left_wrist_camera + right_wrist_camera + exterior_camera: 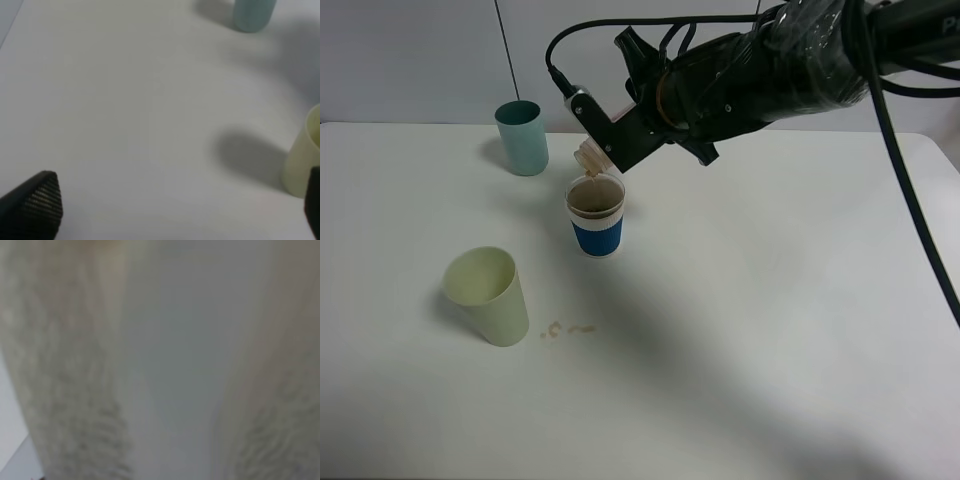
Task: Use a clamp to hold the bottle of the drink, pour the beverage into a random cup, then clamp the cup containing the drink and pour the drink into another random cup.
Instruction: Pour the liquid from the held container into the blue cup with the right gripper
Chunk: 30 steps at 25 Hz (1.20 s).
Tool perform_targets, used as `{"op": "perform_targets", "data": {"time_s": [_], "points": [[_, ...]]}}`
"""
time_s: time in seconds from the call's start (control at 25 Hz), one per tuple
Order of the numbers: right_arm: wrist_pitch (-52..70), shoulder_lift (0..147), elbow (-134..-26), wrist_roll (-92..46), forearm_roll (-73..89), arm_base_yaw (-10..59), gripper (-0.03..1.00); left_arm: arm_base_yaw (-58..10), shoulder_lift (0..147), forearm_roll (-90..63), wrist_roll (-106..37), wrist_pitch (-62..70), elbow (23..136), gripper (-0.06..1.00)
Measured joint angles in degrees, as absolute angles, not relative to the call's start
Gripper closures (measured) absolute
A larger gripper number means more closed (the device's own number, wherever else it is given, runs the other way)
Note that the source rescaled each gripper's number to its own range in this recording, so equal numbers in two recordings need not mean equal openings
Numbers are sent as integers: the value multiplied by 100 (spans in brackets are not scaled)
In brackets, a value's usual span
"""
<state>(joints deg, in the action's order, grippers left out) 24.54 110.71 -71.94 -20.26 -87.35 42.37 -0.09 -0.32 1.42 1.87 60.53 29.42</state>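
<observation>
Across the white table (770,350), from the upper right of the frame, the right gripper (608,140) reaches to centre, clenched on the tilted bottle (588,155), neck above the blue-banded cup (596,230) holding brown beverage (594,198); the teal cup (522,138) stands upper left. The left gripper (175,212) hangs released.

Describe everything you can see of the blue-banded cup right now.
The blue-banded cup is short and white, with a wide blue band and a clear rim. It stands upright on the white table and holds brown beverage. The tilted bottle hangs mouth-down just over its rim; whether they touch cannot be told. Nothing else touches it.
</observation>
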Motion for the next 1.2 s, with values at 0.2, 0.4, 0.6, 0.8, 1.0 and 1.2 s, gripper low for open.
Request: {"op": "perform_targets", "data": {"time_s": [0.2,0.4,0.6,0.8,1.0,1.2], "points": [[2448,11071,-7194,-2026,-8924,4237,96,-9,-32,142,187,6053,2942,1],[2443,11071,-7194,-1834,-9353,4237,96,-9,-32,142,187,6053,2942,1],[2439,11071,-7194,-1387,-9829,4237,96,-9,-32,142,187,6053,2942,1],[2439,11071,-7194,-1271,-9900,4237,96,-9,-32,142,187,6053,2942,1],[2388,11071,-7194,-1206,-9925,4237,96,-9,-32,142,187,6053,2942,1],[2261,11071,-7194,-1200,-9944,4237,96,-9,-32,142,187,6053,2942,1]]}}
